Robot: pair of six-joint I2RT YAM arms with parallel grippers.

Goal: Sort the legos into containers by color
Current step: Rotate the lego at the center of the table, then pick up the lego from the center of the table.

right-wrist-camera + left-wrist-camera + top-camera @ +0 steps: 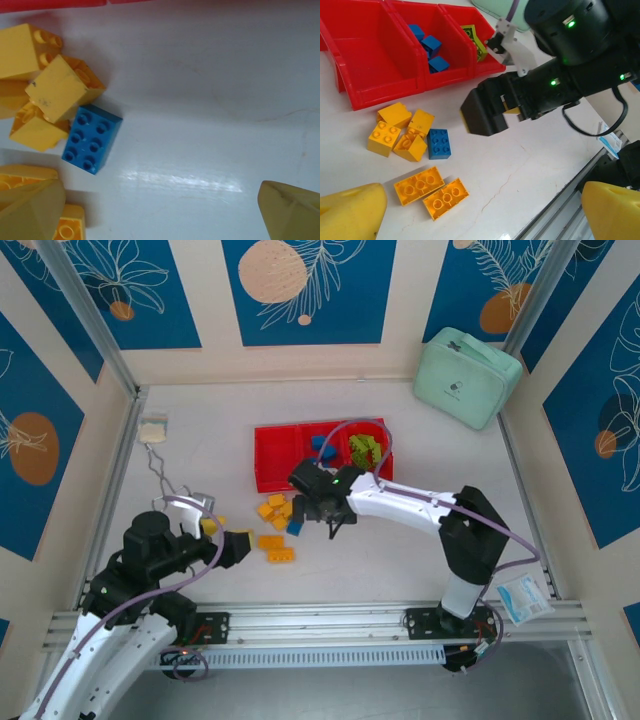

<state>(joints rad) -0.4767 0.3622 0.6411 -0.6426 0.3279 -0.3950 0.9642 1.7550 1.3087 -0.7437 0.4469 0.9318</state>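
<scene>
Sorting looks about half done. In the red tray, upper left of the left wrist view, the middle bin holds the blue bricks, the right bin the green bricks, and the left bin is bare. Left on the worktop: about six yellow bricks and one blue brick right against them, just below the tray. Over it hovers the right hand, fingers spread, empty. At lower left of the top view, the left hand is also spread and empty. My guess: the blue one goes next, then all the yellow.
</scene>
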